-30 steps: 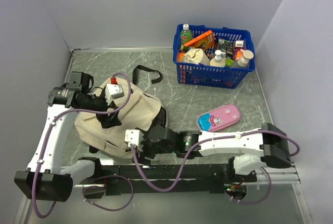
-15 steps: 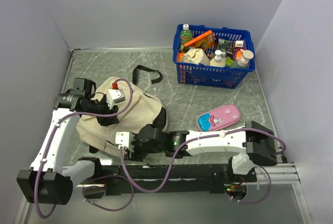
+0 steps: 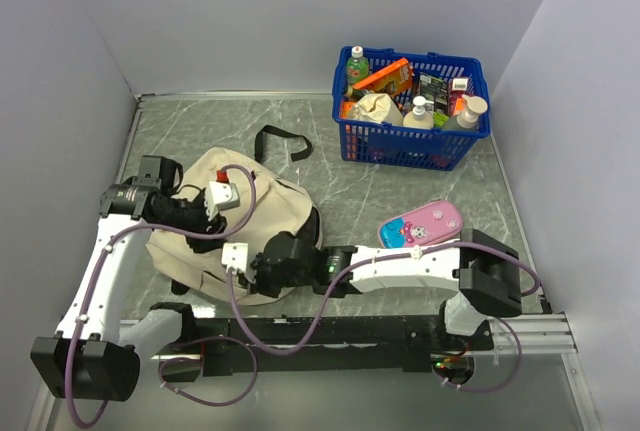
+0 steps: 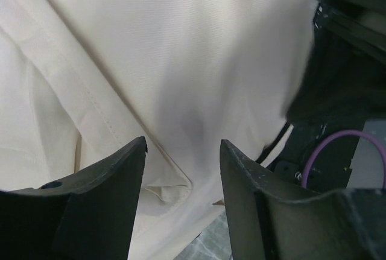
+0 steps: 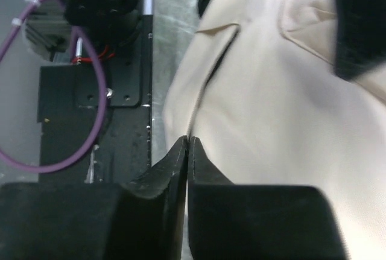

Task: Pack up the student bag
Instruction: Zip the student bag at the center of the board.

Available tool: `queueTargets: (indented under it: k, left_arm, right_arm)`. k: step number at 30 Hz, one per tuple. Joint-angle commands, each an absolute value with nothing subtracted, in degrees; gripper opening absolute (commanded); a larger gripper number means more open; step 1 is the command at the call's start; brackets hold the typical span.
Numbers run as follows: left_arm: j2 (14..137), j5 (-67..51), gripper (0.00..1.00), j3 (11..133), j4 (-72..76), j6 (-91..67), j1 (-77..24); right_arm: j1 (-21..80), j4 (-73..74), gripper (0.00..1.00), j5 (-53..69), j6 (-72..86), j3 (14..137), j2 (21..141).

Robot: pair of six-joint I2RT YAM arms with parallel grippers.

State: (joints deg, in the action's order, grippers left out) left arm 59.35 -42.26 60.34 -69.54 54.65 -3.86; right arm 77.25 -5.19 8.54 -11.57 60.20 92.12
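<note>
The student bag (image 3: 270,206), a soft cream backpack with black straps, lies at the left of the table. My left gripper (image 3: 203,217) hovers over its left part. In the left wrist view the fingers (image 4: 108,193) stand apart above cream fabric (image 4: 181,49), with nothing gripped. My right gripper (image 3: 250,281) is at the bag's near edge. In the right wrist view it (image 5: 188,139) is shut, and a thin dark seam of the bag (image 5: 283,109) runs straight into the tips.
A blue basket (image 3: 405,146) full of bottles and packets stands at the back right. A pink pencil case (image 3: 421,225) lies right of the bag, beside the right arm. A black strap (image 3: 280,139) loops out behind the bag. The base rail (image 3: 330,336) runs just below.
The right arm reached further left along the bag's near edge and its jaws closed there. The left gripper shifted slightly down and left over the bag.
</note>
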Motion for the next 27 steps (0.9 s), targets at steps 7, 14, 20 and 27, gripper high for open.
queueTargets:
  k: [7,14,20,27]
  left_arm:
    - [51.1,-45.6,0.63,62.8,-78.9,74.0,-4.4]
    - [51.8,-50.0,0.97,62.1,-78.5,73.9,-8.6]
    - [51.9,-50.5,0.96,55.3,-76.3,73.8,-15.6]
    - [50.7,-45.4,0.74,49.4,-66.2,69.4,-19.2]
  right_arm:
    - [66.7,-9.2,0.0,14.5,-0.8,61.9,87.7]
    - [65.0,-11.5,0.0,15.5,3.2,61.6,85.4]
    - [63.7,-14.1,0.0,16.0,6.9,60.2,80.9]
    - [62.8,-17.2,0.0,15.8,9.3,57.3,78.6]
